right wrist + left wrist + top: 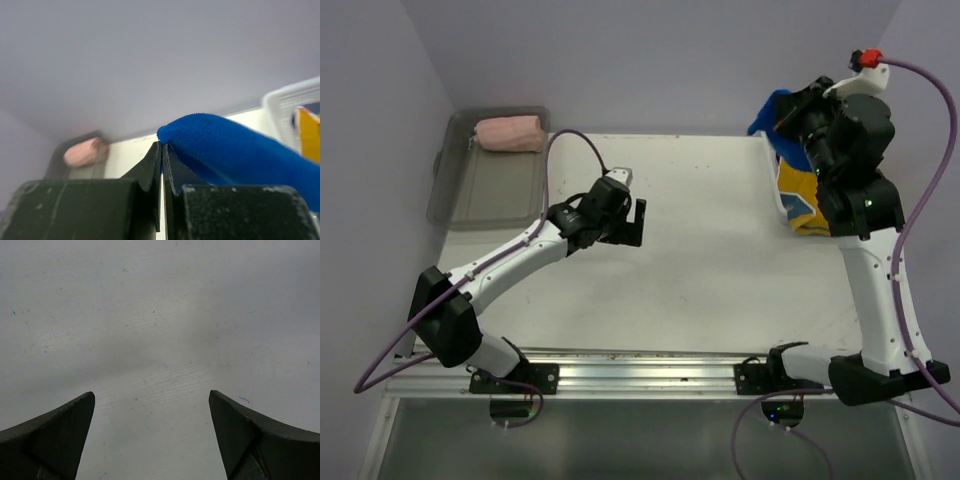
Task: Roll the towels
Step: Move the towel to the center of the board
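three towels are in view, listed left to right.

1. a grey tray point(485, 190) sits at the far-left corner, its left rim along the left edge of the table point(700, 260). the pink towel point(508, 133) lies rolled at the tray's far end, against the back rim. the rest of the tray floor shows bare.

2. the left gripper point(630, 222) hangs over the table left of centre, well apart from the tray and from every towel. its fingers point(50, 437) are spread wide with nothing between them; the left wrist view shows only speckled white tabletop below. a broad stretch of open table runs from this gripper to the right edge and forward to the metal rail point(630, 372) at the near edge.

3. a white basket point(778, 195) stands at the table's right edge, toward the far corner. the yellow towel point(798, 190) lies in it, partly hidden by the right arm. it carries a blue and white patch, too small to read.

4. the right gripper point(162, 150) is raised above the basket, close to the back wall. its jaws are pinched together on a corner of the blue towel point(225, 145). the cloth drapes away to the right, over the basket rim, and one fold stands up past the fingertips. whether any part of it touches the basket cannot be told.

5. purple cables loop off both arms; the right one arcs outside the table's right edge.
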